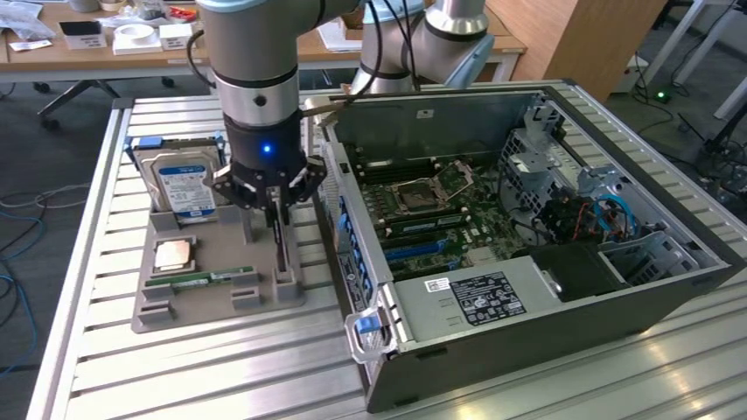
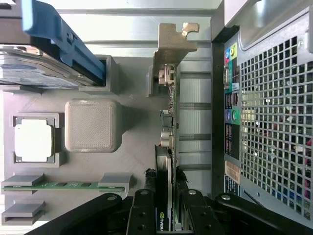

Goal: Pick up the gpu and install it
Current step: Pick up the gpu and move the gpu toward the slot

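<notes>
1. Because the gpu (image 1: 280,249) stands edge-on in the grey holder (image 1: 192,311), beside the computer case (image 1: 526,293), your gripper (image 1: 275,210) meets it from above.
2. Your fingers (image 2: 142,210) are narrowed onto both faces, apparently pinching the card where it sits in its slots.

We record on the table (image 1: 175,367) a tray (image 1: 201,304) holding hard drive (image 1: 187,185), processor (image 1: 175,254), memory stick (image 1: 210,279) and upright gpu (image 1: 280,245); computer case (image 1: 526,341) at the exterior view's right.
</notes>
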Robot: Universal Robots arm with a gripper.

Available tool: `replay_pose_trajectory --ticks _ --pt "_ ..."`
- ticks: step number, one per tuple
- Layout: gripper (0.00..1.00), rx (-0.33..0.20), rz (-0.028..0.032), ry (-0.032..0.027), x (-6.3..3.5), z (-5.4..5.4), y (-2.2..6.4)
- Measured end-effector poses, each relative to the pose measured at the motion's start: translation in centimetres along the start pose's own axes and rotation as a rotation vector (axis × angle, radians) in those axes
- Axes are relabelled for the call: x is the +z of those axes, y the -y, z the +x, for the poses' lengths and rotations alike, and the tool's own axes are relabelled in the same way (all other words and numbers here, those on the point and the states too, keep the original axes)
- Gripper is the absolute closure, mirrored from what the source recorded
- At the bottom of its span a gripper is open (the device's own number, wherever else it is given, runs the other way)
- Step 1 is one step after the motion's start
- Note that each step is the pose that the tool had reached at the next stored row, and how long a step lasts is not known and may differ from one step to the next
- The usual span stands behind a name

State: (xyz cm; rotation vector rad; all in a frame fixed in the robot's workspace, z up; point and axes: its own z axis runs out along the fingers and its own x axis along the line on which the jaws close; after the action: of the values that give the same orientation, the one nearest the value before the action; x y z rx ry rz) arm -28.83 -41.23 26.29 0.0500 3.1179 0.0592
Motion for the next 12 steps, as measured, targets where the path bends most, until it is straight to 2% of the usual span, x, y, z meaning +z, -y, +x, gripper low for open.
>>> replay_pose_trajectory --ticks 5,12 --pt "0.74 0.0 0.0 0.0 -1.41 0.0 -0.06" --pt "0.74 0.0 0.0001 -0.0001 -3.87 -0.1 -0.15"
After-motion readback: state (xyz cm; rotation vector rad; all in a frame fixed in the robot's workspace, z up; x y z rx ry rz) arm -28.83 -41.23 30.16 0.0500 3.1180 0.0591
